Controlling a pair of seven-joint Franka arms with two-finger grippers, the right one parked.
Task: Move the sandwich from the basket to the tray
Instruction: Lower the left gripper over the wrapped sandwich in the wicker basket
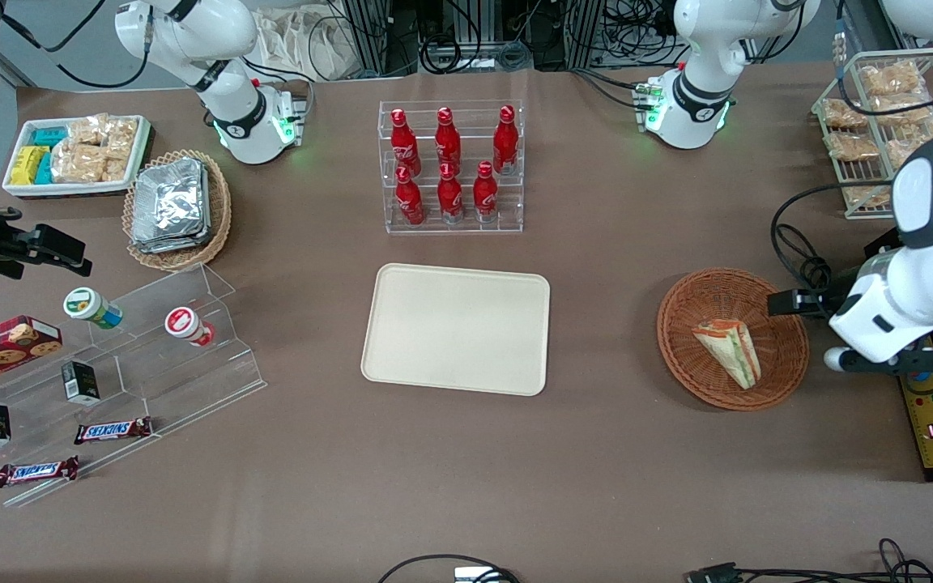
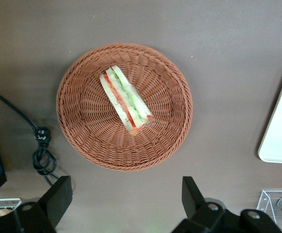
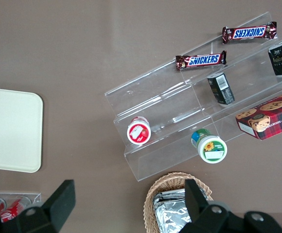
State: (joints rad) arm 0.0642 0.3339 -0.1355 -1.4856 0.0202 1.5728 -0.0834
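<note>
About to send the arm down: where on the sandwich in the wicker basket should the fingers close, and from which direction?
Come straight down from above, probably. The sandwich lies on its side in the middle of the basket, clear of the raised rim. Close on its two long bread faces near mid-length, across the narrow width. The gripper is open, off the basket's edge, so it must first centre over the wedge.

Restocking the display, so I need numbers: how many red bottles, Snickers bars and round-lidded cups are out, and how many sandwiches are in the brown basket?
Red bottles: 6
Snickers bars: 2
Round-lidded cups: 2
Sandwich in the basket: 1
Total: 11
The gripper is open above the table beside the basket.
</note>
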